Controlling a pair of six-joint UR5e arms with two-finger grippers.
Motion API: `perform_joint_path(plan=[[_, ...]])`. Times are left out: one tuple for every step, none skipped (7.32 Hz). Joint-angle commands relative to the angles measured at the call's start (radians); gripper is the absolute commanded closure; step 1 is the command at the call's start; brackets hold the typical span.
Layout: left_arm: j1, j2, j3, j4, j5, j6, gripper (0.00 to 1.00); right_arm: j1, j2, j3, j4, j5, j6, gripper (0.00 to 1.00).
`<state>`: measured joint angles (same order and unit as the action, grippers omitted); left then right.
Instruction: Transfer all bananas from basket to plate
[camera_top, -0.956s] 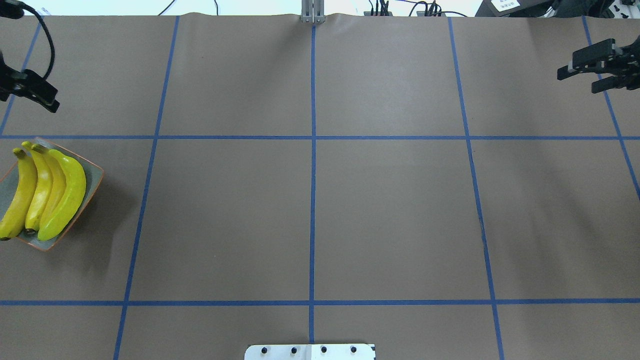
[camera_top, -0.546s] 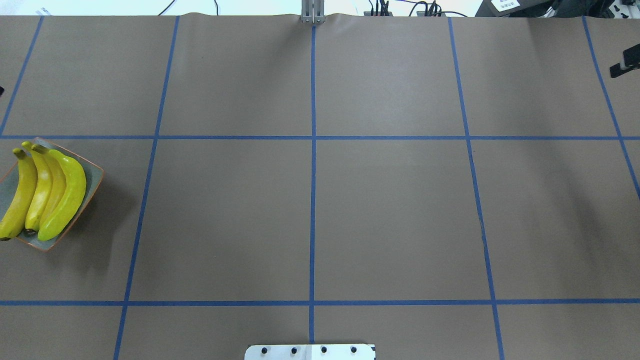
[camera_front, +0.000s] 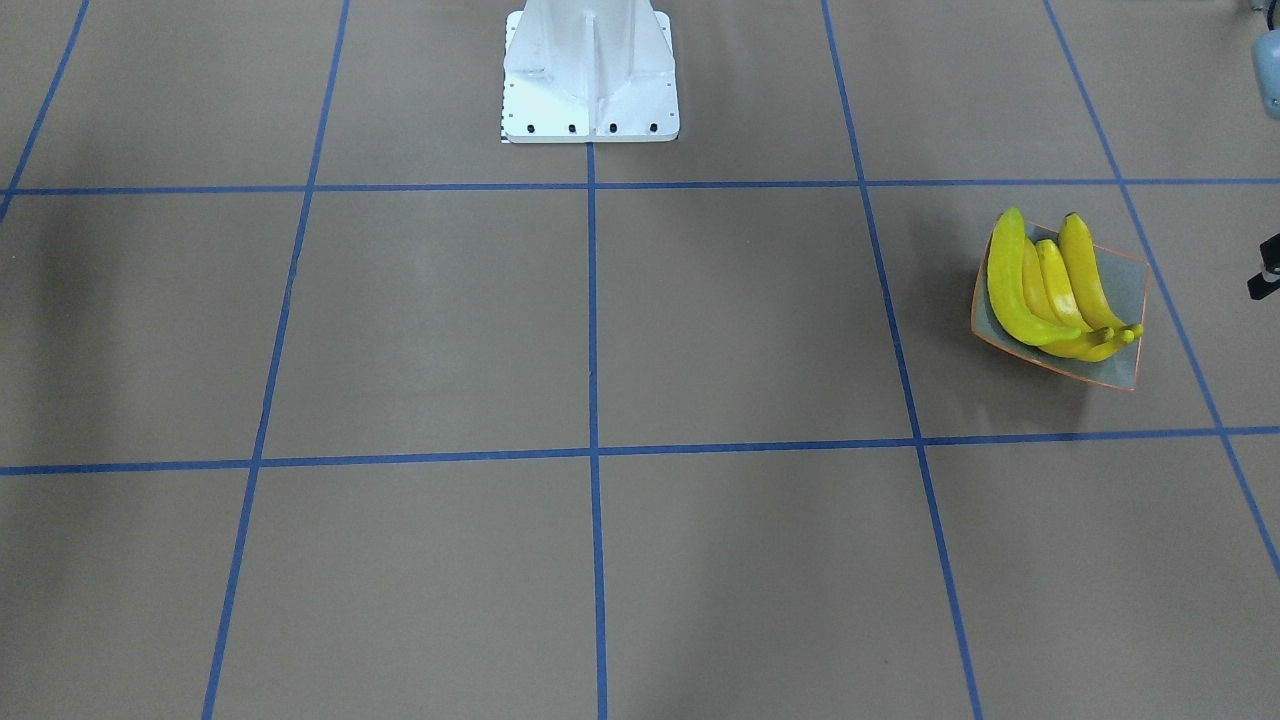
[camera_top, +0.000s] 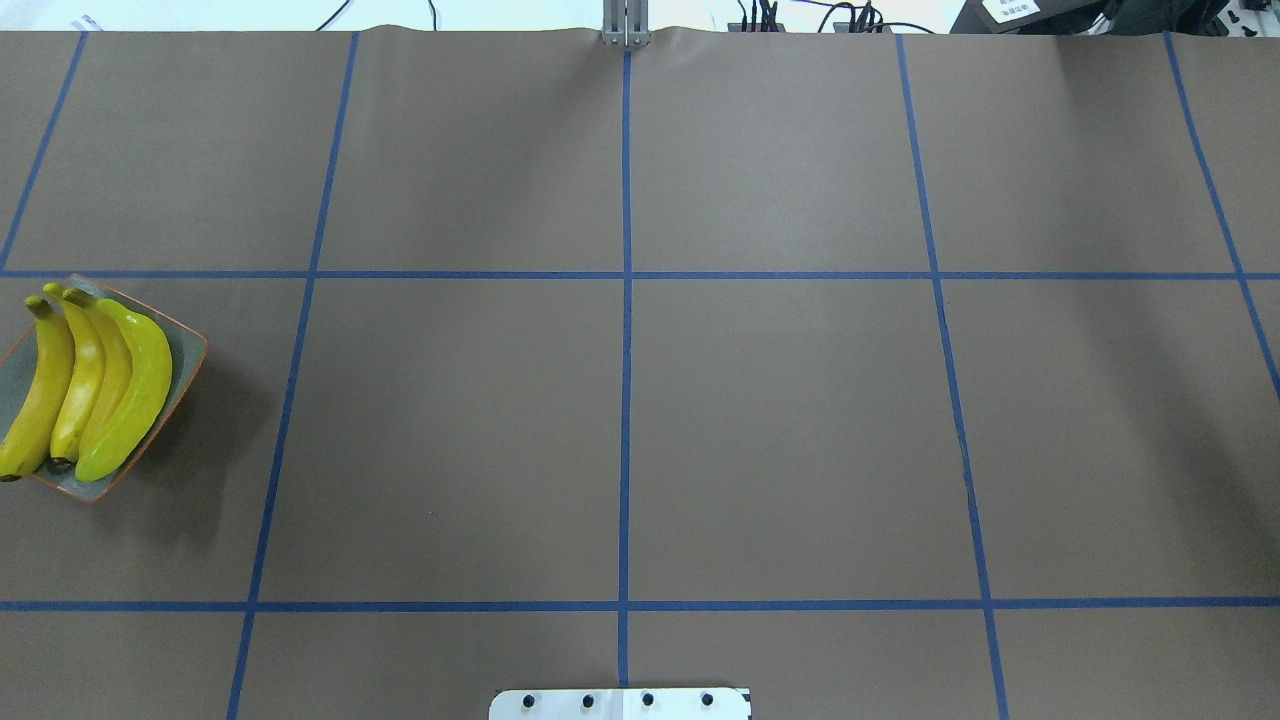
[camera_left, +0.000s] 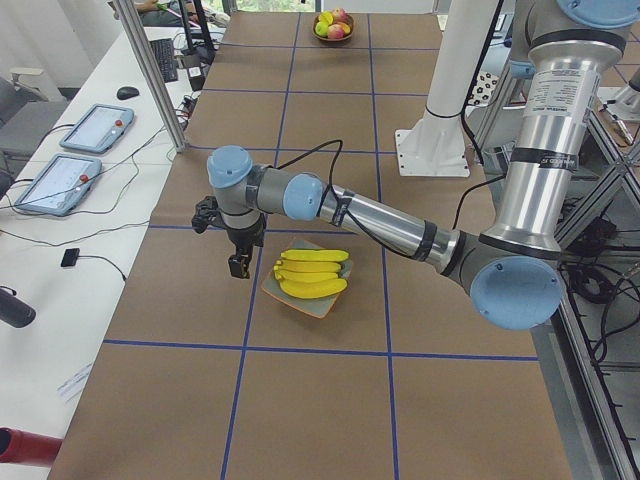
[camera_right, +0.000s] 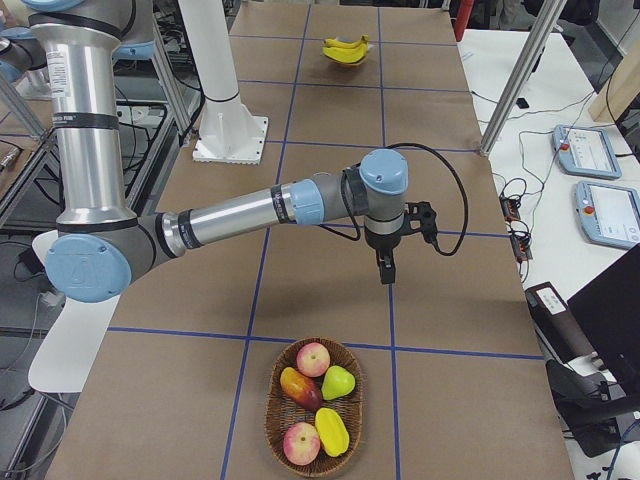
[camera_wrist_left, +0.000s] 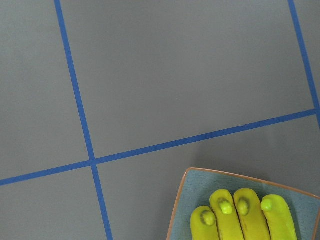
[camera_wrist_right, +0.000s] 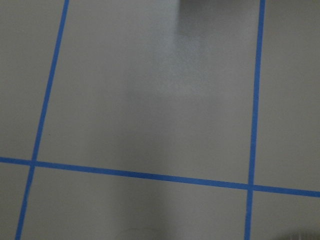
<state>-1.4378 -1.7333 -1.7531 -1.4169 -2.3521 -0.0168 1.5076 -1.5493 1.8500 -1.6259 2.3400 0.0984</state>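
Several yellow bananas (camera_top: 85, 385) lie side by side on the grey, orange-rimmed plate (camera_top: 190, 350) at the table's left end. They also show in the front view (camera_front: 1040, 290), the left view (camera_left: 312, 275) and the left wrist view (camera_wrist_left: 240, 220). My left gripper (camera_left: 240, 266) hangs just beside the plate, on the side away from the robot. Only a dark fragment of it (camera_front: 1268, 275) shows in the front view, and I cannot tell whether it is open or shut. My right gripper (camera_right: 386, 270) points down over bare table at the other end; I cannot tell its state either.
A wicker basket (camera_right: 272, 420) at the table's right end holds peaches, a mango and a pear, no bananas. It also shows far off in the left view (camera_left: 333, 25). The robot's white base (camera_front: 590, 70) stands at mid-table. Blue tape lines cross the brown surface.
Both grippers have left the overhead view: the left one went out over the left edge, the right one over the right edge. The bananas and plate have not moved.
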Motion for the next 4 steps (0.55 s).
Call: perform_joint_path(plan=[[0.000,0.021,-0.008,-0.011,-0.045,-0.046,0.00,-0.001,-0.028,0.014,-0.002,0.004,-0.006,0.00],[0.000,0.021,-0.011,-0.013,-0.056,-0.045,0.00,-0.010,-0.019,0.012,-0.002,0.010,-0.006,0.00],[0.000,0.021,-0.014,-0.014,-0.056,-0.042,0.00,-0.030,-0.014,0.012,-0.002,0.010,-0.006,0.00],[0.002,0.030,-0.014,-0.014,-0.058,-0.043,0.00,-0.039,-0.012,0.012,0.004,0.010,-0.005,0.00]])
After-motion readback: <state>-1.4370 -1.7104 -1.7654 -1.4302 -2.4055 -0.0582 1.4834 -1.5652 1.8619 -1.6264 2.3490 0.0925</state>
